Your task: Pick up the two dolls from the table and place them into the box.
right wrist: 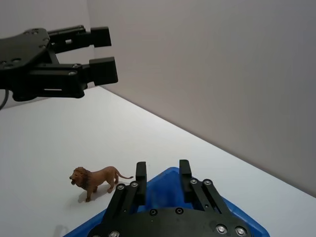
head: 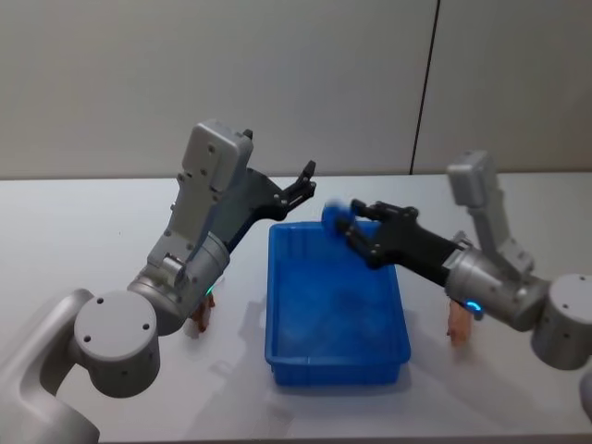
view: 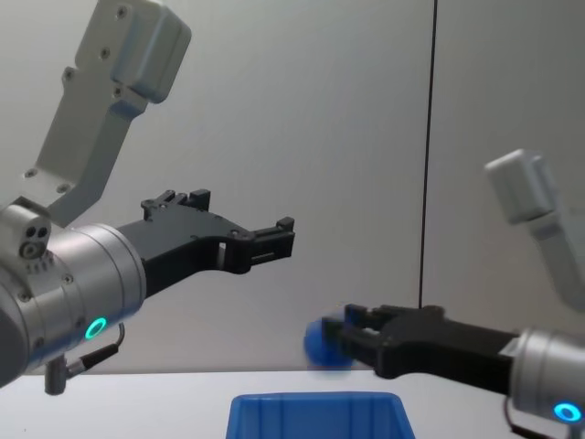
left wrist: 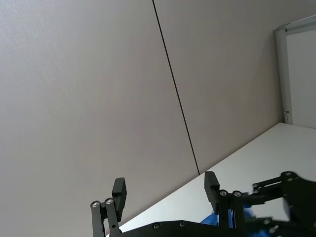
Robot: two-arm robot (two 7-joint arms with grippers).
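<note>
The blue box (head: 277, 319) sits on the white table (head: 83, 231) between my arms. One doll, a brown lion (right wrist: 96, 180), stands on the table left of the box, partly hidden under my left arm (head: 202, 314). The second doll is a brownish figure (head: 458, 326) standing right of the box, under my right arm. My left gripper (head: 305, 182) hangs open high above the box's far left corner, holding nothing. My right gripper (head: 356, 227) hovers over the box's far rim, its fingers (right wrist: 141, 175) apart. A blurred blue patch (view: 322, 346) sits at its tips; I cannot tell what it is.
A plain grey wall (head: 277, 83) with a dark vertical seam rises behind the table. Bare tabletop stretches to the far left and far right of the box.
</note>
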